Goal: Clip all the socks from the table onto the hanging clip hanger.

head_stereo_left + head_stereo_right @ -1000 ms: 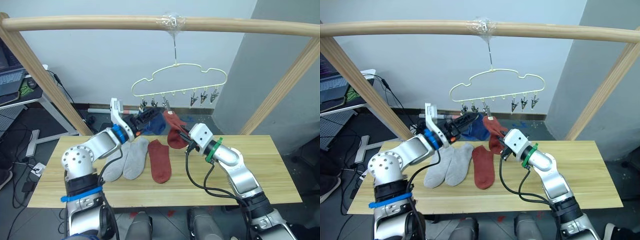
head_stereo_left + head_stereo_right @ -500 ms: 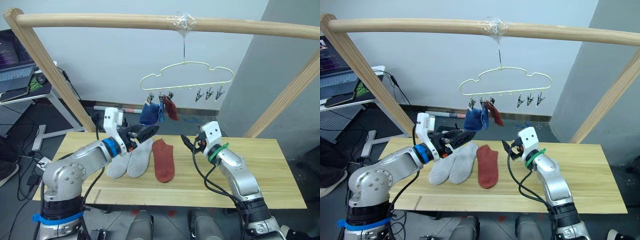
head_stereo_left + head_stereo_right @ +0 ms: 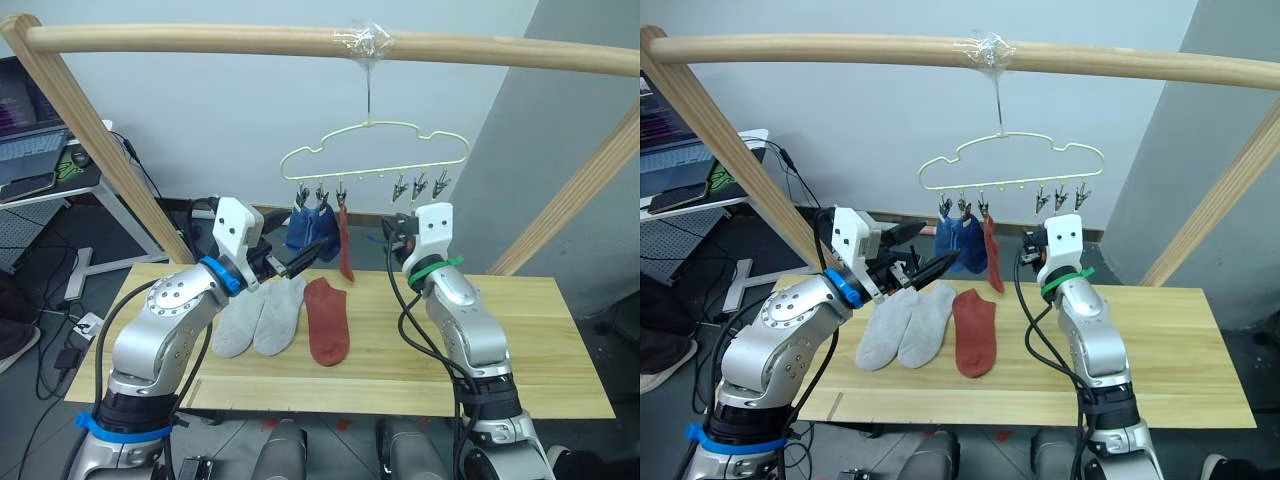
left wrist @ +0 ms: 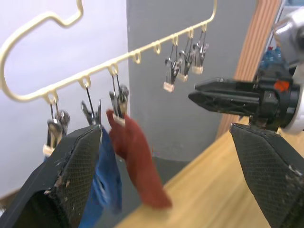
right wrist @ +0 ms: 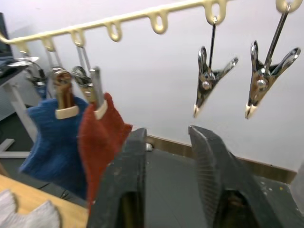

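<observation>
The cream clip hanger [image 3: 372,148] hangs from the pole. Two blue socks [image 3: 306,228] and one rust red sock [image 3: 345,246] are clipped at its left end. On the table [image 3: 560,340] lie two light grey socks [image 3: 260,318] and a second rust red sock [image 3: 328,322]. My left gripper [image 3: 932,246] is open and empty, left of the hanging socks and above the grey ones. My right gripper [image 3: 392,232] is open and empty, right of the hanging red sock [image 5: 102,142] and below the free clips [image 5: 209,80].
A round wooden pole frame [image 3: 200,40] spans the table, with slanted legs at both sides. Three unused clips [image 3: 420,185] hang at the hanger's right end. A desk with a laptop [image 3: 30,150] stands at the far left.
The right gripper has drawn away from the clipped socks. The right gripper rose slightly beside the hanging red sock. The left gripper has lifted slightly. The camera has shifted too.
</observation>
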You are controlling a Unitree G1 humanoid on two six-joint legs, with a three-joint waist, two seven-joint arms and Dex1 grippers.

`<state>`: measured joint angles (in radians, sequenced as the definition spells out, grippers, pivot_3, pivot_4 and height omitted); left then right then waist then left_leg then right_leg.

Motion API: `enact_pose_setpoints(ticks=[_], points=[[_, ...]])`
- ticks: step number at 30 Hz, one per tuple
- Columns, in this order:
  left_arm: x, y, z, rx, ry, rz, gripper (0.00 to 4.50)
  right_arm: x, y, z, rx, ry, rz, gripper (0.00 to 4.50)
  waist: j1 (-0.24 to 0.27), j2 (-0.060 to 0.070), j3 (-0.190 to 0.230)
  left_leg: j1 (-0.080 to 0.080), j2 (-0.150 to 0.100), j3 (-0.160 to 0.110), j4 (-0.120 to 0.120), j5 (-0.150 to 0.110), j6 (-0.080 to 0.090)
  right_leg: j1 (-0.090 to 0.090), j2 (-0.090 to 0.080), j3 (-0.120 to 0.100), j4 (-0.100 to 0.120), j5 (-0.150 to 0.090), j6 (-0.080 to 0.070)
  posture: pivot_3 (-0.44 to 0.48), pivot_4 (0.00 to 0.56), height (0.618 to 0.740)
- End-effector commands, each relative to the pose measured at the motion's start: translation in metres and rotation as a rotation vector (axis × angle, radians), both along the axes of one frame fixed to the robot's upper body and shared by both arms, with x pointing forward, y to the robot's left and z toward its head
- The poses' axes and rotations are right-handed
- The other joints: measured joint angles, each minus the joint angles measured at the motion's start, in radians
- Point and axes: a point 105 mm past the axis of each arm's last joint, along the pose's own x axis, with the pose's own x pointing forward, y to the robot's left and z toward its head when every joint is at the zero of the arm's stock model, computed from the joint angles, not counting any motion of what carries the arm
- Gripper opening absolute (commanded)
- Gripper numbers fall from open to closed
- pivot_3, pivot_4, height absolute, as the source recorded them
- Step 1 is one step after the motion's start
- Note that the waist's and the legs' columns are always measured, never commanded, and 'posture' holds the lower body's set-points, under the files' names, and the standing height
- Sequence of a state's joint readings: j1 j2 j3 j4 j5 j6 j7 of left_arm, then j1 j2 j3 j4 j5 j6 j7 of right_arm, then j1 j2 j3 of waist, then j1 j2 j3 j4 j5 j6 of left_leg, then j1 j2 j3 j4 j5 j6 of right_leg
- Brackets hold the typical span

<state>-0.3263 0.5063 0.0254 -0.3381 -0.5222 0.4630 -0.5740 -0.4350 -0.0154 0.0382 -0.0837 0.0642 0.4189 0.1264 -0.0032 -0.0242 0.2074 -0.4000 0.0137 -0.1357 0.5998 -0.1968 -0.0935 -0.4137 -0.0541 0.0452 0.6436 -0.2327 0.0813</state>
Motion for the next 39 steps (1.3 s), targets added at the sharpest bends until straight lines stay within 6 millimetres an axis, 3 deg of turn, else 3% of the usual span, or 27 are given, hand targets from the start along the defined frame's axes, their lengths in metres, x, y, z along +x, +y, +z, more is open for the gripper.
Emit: enact_pose_setpoints(ticks=[1,9,17,25,39], points=[[-0.004,-0.004,0.008,0.000,-0.046,-0.016,4.50,0.006,-0.003,0.020,0.025,-0.070,-0.027,1.63,0.000,0.000,0.000,0.000,0.000,0.000,-0.001,0.000,0.000,-0.001,0.000,0.000,0.000,0.000,0.000,0.124,0.183,0.740],[-0.007,-0.005,0.013,-0.006,-0.057,-0.016,4.50,0.029,-0.012,0.025,0.059,-0.063,-0.093,1.63,-0.001,0.000,0.000,0.000,0.000,0.000,-0.002,0.000,0.000,-0.001,0.000,0.000,0.001,-0.001,-0.001,0.124,0.183,0.740],[-0.008,-0.007,0.020,-0.016,-0.067,-0.021,4.50,0.039,-0.002,0.036,0.061,-0.091,-0.067,1.63,-0.001,0.001,0.001,0.000,0.000,0.000,-0.002,0.000,0.000,-0.001,0.000,-0.001,0.001,-0.001,-0.001,0.147,0.185,0.740],[-0.008,-0.012,0.028,-0.031,-0.082,-0.029,4.50,0.039,0.013,0.046,0.064,-0.120,-0.013,1.63,-0.001,0.002,0.001,0.000,0.000,-0.001,-0.003,0.000,0.000,-0.002,0.000,-0.001,0.001,-0.001,-0.001,0.151,0.184,0.740],[-0.005,-0.012,0.039,-0.048,-0.113,-0.034,4.50,0.041,0.016,0.051,0.072,-0.128,0.001,1.63,0.000,0.002,0.001,0.000,0.000,-0.001,-0.004,0.000,0.000,-0.002,0.000,-0.001,0.001,-0.001,-0.001,0.156,0.180,0.740]])
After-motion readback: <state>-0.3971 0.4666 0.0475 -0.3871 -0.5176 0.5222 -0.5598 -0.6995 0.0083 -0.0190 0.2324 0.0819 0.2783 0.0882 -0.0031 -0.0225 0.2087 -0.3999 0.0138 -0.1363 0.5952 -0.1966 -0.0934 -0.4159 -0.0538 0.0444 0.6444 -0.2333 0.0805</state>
